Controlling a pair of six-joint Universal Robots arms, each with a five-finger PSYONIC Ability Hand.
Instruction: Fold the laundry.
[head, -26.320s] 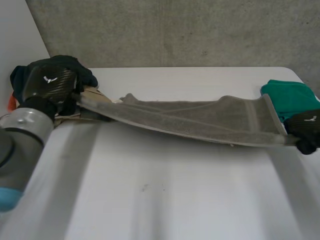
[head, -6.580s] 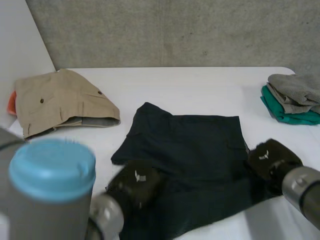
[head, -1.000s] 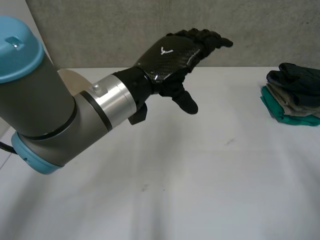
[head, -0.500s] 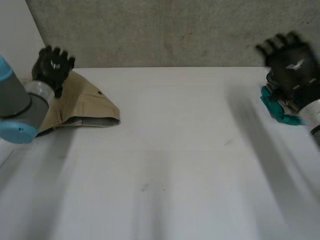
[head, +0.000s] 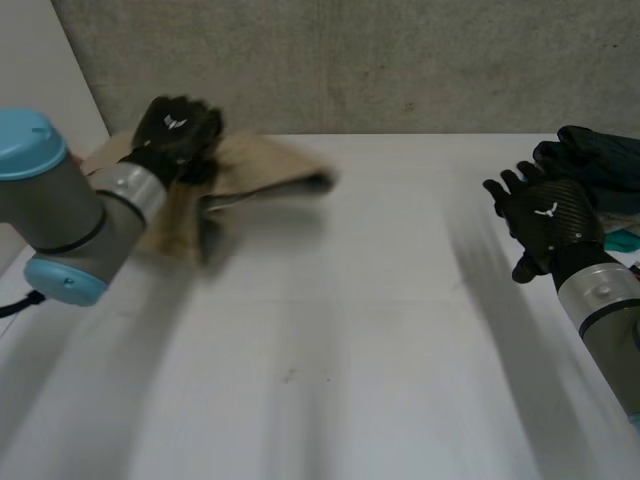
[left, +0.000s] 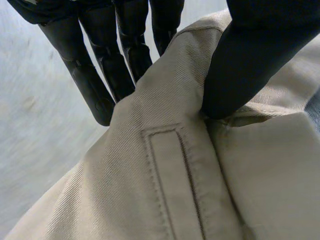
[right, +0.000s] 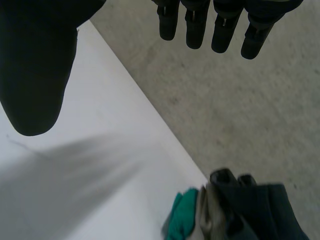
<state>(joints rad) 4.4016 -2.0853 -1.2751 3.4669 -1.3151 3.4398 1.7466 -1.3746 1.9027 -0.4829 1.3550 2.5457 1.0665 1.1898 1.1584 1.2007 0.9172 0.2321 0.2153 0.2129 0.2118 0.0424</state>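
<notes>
A tan pair of shorts (head: 255, 175) is at the table's far left, lifted and stretched toward the middle. My left hand (head: 178, 135) is shut on it; in the left wrist view the thumb (left: 255, 55) pinches a fold of the tan cloth (left: 175, 170) against the fingers (left: 100, 60). My right hand (head: 545, 220) hovers open above the table's right side, fingers spread and empty; its thumb (right: 35, 65) and fingertips (right: 220, 25) show apart in the right wrist view.
A stack of folded laundry (head: 600, 160) sits at the far right edge, dark cloth on top and a teal piece (head: 625, 240) below; also seen as the stack (right: 240, 210). A concrete wall (head: 340, 60) runs behind the white table (head: 340, 380).
My left hand has dropped onto the tan shorts, closed on them and pulled them up and toward the middle. My right hand came up and inward from the folded stack.
</notes>
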